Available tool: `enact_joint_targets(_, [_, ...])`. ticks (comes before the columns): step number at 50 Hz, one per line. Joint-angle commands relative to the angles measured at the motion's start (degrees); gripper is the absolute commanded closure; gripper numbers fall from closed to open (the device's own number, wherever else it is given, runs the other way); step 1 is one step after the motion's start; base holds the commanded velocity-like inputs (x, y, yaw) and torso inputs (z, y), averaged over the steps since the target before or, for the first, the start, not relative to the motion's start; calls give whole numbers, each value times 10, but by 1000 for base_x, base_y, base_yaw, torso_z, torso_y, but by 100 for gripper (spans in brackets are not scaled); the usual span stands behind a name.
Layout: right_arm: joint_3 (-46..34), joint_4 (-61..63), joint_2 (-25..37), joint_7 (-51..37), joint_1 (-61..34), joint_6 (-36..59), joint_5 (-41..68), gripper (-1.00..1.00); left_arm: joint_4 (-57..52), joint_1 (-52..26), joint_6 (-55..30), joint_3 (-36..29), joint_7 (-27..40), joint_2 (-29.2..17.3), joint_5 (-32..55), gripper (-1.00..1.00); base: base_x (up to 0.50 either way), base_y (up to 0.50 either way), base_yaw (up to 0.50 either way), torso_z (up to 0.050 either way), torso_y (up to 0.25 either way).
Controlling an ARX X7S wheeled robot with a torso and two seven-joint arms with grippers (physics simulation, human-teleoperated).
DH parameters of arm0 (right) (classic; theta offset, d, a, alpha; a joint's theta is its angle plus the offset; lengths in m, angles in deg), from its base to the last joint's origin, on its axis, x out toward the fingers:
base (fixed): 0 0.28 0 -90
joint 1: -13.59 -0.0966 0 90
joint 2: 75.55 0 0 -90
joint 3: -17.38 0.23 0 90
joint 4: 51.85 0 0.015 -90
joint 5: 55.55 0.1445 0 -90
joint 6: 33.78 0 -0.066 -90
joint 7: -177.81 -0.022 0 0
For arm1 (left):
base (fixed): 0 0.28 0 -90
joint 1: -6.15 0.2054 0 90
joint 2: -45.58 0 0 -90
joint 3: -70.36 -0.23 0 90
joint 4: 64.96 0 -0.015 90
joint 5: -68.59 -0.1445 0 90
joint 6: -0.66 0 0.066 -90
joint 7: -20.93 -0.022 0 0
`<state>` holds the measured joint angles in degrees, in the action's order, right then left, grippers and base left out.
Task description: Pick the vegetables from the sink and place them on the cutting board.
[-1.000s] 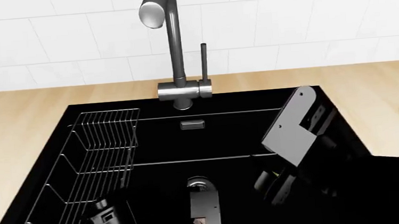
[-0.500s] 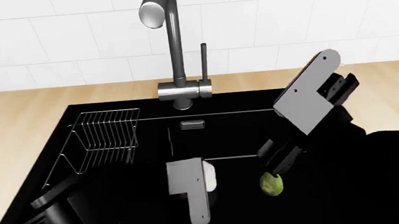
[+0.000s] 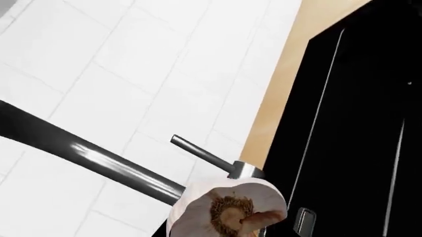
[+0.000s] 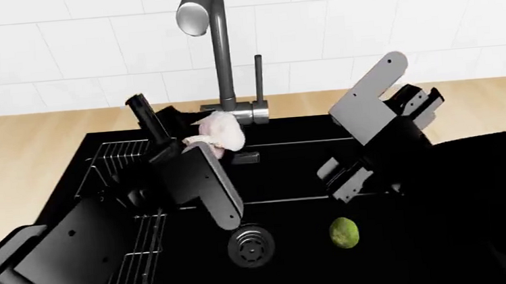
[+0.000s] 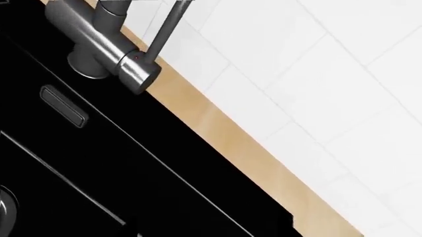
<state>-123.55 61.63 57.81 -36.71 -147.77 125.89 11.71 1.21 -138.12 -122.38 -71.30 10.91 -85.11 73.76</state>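
Observation:
My left gripper is shut on the whitish garlic bulb and holds it high over the back of the black sink, just left of the faucet base. In the left wrist view the garlic fills the lower middle, root end facing the camera. The yellow-green egg-shaped vegetable lies on the sink floor, right of the round drain. My right gripper hangs above and slightly behind it, apart from it, with its fingertips spread and empty. The cutting board is out of view.
The grey faucet and its lever stand at the sink's back edge, close to the held garlic; they also show in the right wrist view. A wire rack fills the sink's left side. A wooden counter surrounds the basin.
My left arm has lifted the garlic from near the drain up to the faucet base. My right gripper has risen off the yellow-green vegetable, which stays on the sink floor.

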Motion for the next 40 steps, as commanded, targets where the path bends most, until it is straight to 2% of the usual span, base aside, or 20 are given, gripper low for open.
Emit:
enact_joint_targets(1, [-27, -85, -49, -2, 1, 21, -9, -100, -20, 20, 12, 38, 94, -3, -27, 100, 0, 0, 0, 0, 0])
enact_joint_targets(13, [-47, -157, -72, 16, 21, 7, -26, -100, -9, 26, 21, 48, 109, 6, -23, 100, 0, 0, 0, 0, 0])
enact_joint_targets(40, [-54, -217, -86, 35, 60, -27, -32, -100, -4, 32, 16, 44, 110, 13, -22, 100, 0, 0, 0, 0, 0])
